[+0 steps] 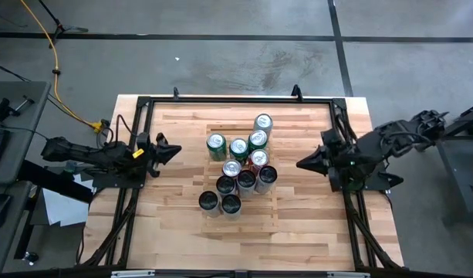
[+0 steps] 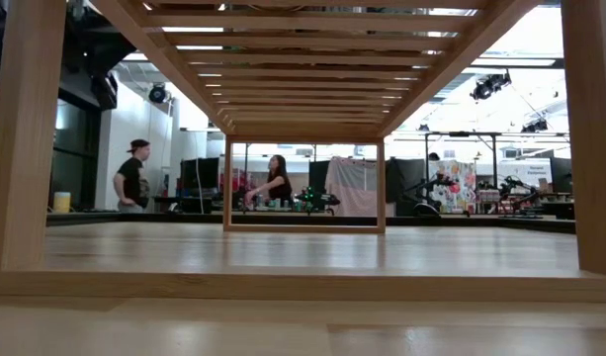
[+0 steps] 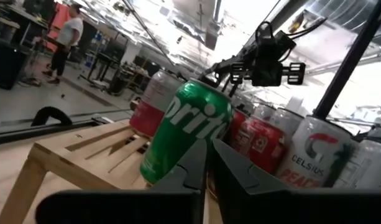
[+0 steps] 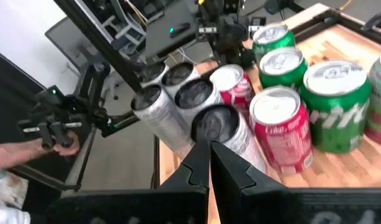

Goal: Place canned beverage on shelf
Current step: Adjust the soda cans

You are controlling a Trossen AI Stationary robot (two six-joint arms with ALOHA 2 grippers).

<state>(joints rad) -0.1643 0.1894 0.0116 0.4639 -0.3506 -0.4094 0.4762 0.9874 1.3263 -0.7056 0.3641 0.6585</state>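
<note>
Both dark pincers, left [image 1: 174,150] and right [image 1: 302,164], are sitting clenched and empty, flanking the aluminium cans [image 1: 238,148] clustered on the pale slatted wooden shelf [image 1: 221,130]. Placement is looking complete; next probably calls for retreating.

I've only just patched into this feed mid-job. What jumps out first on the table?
A tight cluster of cans stands on the slatted shelf mid-table: green ones toward the far edge, dark and silver ones nearer, a red one between. The left gripper and the right gripper flank the cluster, both shut, empty and clear of the cans.
</note>
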